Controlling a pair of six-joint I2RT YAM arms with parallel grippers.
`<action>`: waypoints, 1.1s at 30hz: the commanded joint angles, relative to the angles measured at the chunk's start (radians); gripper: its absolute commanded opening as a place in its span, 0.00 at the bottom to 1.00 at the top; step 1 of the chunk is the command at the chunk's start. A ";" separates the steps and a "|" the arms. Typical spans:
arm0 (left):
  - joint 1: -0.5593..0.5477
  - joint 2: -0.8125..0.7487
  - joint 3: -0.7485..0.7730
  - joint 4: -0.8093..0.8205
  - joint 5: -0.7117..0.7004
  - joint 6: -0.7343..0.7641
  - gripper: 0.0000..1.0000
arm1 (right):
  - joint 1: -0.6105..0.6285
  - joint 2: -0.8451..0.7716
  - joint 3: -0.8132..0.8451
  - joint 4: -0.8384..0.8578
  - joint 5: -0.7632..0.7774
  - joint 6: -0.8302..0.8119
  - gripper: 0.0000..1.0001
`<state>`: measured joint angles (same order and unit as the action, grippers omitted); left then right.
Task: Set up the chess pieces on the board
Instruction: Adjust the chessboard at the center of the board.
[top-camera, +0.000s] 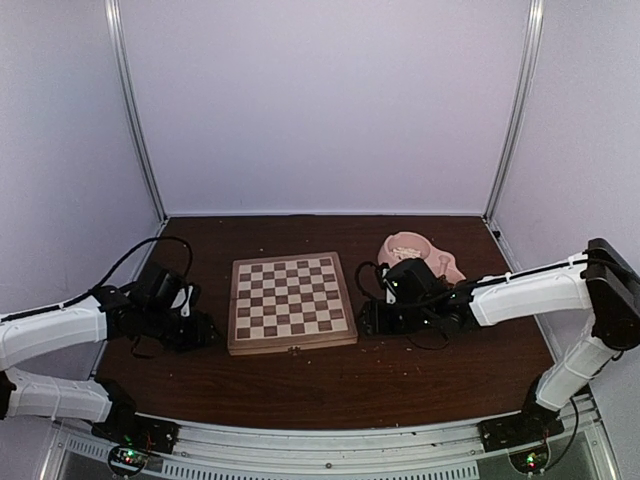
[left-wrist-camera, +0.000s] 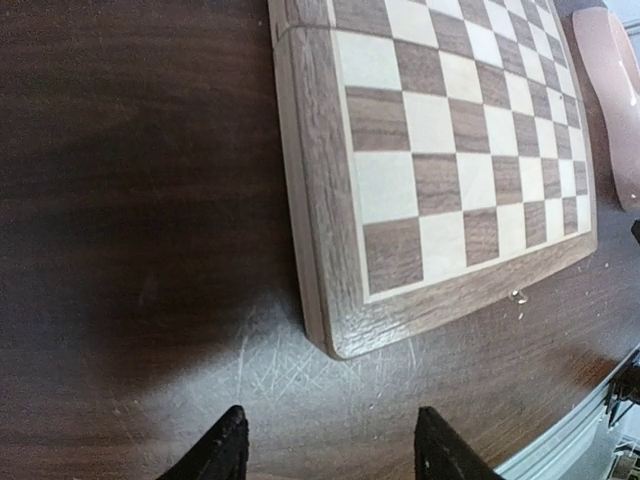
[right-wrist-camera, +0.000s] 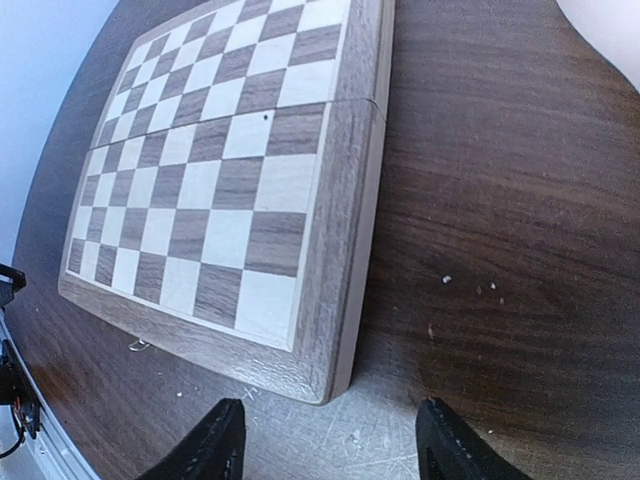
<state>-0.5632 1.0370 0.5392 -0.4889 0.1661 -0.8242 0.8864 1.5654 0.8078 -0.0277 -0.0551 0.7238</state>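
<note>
Dark desk (top-camera: 400, 385) carries bare board (top-camera: 291, 300) centre, left gripper (left-wrist-camera: 330, 450) and right gripper (right-wrist-camera: 330, 445) flanking it, jaws parted, empty; chess pieces (top-camera: 408, 246), seemingly in pink bowl (top-camera: 450, 266), look tiny, light, tippy, so pinch mid-stem.

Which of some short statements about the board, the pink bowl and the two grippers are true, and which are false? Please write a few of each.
1. No chess pieces stand on the board. True.
2. The left gripper holds a dark piece. False: its fingers are apart and nothing is between them.
3. The pink bowl lies to the right of the board. True.
4. The right gripper rests on the board's squares. False: it is over the bare table, beside a corner of the board.
</note>
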 joint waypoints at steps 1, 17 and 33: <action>0.060 0.043 0.072 -0.017 0.016 0.061 0.56 | -0.027 0.030 0.090 -0.059 0.033 -0.056 0.61; 0.108 0.317 0.116 0.194 0.224 0.111 0.60 | -0.120 0.271 0.278 0.019 -0.163 -0.031 0.71; 0.089 0.400 0.114 0.259 0.253 0.132 0.61 | -0.150 0.331 0.332 -0.027 -0.187 -0.039 0.79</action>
<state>-0.4622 1.4193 0.6353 -0.2890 0.3882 -0.7116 0.7414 1.8874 1.1217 -0.0463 -0.2321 0.6849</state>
